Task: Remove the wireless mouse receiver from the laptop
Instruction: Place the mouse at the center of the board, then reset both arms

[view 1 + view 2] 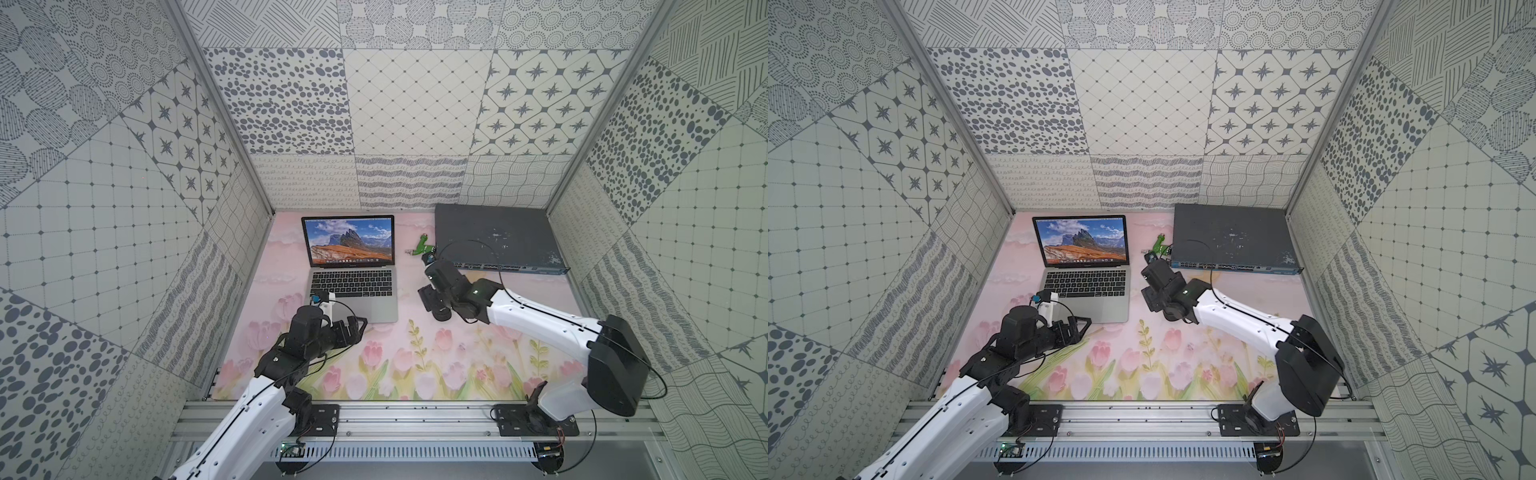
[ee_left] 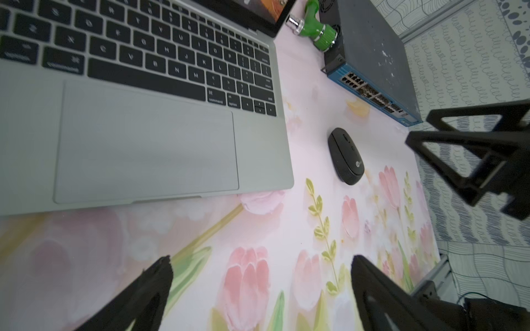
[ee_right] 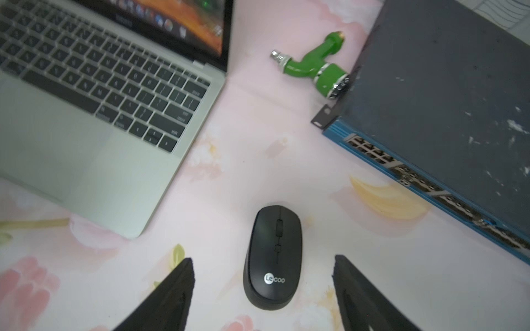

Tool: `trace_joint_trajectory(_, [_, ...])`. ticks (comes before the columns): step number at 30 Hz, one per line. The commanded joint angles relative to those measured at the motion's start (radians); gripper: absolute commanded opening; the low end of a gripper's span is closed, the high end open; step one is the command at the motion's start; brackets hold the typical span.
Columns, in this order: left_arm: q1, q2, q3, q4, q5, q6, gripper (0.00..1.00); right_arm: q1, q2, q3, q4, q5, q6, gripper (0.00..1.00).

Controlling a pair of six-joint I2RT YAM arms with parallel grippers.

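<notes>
The laptop (image 1: 376,305) lies open on the floral mat, its screen lit with a mountain scene. Its keyboard and trackpad fill much of the left wrist view (image 2: 143,143), and its right corner shows in the right wrist view (image 3: 86,160). No wireless mouse receiver shows in any view; it is hidden. My left gripper (image 1: 358,323) (image 2: 261,258) hovers open just off the laptop's near edge, with nothing between its jaws. My right gripper (image 1: 430,303) (image 3: 262,259) stands open to the right of the laptop, with the black mouse (image 3: 272,258) lying on the mat between its fingers, clear of both.
A green gadget with a metal plug (image 1: 422,247) (image 3: 315,66) lies between the laptop's screen and the dark-grey network switch (image 1: 494,237) (image 3: 444,100) at the back right. Patterned walls close in the mat on three sides. An aluminium rail (image 1: 415,415) runs along the front.
</notes>
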State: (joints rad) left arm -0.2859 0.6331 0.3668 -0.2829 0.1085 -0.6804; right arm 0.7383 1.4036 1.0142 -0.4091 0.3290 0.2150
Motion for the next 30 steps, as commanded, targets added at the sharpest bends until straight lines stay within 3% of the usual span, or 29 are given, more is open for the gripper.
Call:
trace_joint_trajectory(1, [-0.038, 0.010, -0.029, 0.241, -0.501, 0.308, 0.99, -0.169, -0.131, -0.131, 0.211, -0.043, 0.050, 0.86])
trace_joint_trajectory(4, [-0.032, 0.086, -0.059, 0.420, -0.576, 0.474, 0.99, -0.319, -0.254, -0.320, 0.417, 0.002, 0.025, 0.88])
trace_joint_trajectory(6, [-0.023, 0.171, -0.120, 0.644, -0.562, 0.599, 0.99, -0.382, -0.308, -0.451, 0.587, 0.024, -0.053, 0.90])
trace_joint_trajectory(8, [0.048, 0.359, -0.178, 0.924, -0.525, 0.650, 0.99, -0.432, -0.305, -0.587, 0.786, 0.078, -0.147, 0.93])
trace_joint_trajectory(11, [0.099, 0.578, -0.106, 1.005, -0.484, 0.664, 0.99, -0.535, -0.218, -0.649, 0.907, 0.039, -0.140, 0.93])
trace_joint_trajectory(13, [0.134, 0.674, -0.099, 1.126, -0.375, 0.714, 0.99, -0.583, -0.122, -0.687, 1.089, 0.052, -0.116, 0.94])
trace_joint_trajectory(15, [0.194, 0.772, -0.071, 1.198, -0.322, 0.644, 0.99, -0.600, -0.070, -0.683, 1.169, 0.015, -0.151, 0.94])
trace_joint_trajectory(16, [0.231, 0.833, -0.063, 1.235, -0.228, 0.617, 0.99, -0.608, -0.014, -0.690, 1.253, 0.016, -0.177, 0.94])
trace_joint_trajectory(18, [0.265, 0.978, -0.060, 1.406, -0.196, 0.615, 0.99, -0.675, 0.130, -0.711, 1.433, -0.087, -0.137, 0.92])
trace_joint_trajectory(20, [0.277, 0.912, 0.022, 1.141, -0.159, 0.585, 0.99, -0.684, 0.181, -0.736, 1.560, -0.109, -0.133, 0.93])
trace_joint_trajectory(22, [0.270, 0.947, 0.013, 1.212, -0.122, 0.622, 0.99, -0.694, 0.142, -0.692, 1.410, -0.143, -0.126, 0.94])
trace_joint_trajectory(23, [0.269, 0.930, 0.029, 1.145, -0.137, 0.607, 0.99, -0.695, 0.161, -0.668, 1.395, -0.145, -0.127, 0.96])
trace_joint_trajectory(25, [0.263, 0.946, 0.015, 1.202, -0.145, 0.623, 0.99, -0.694, 0.161, -0.649, 1.362, -0.147, -0.128, 0.97])
trace_joint_trajectory(30, [0.261, 0.941, 0.039, 1.144, -0.118, 0.637, 0.99, -0.694, 0.162, -0.654, 1.370, -0.146, -0.131, 0.97])
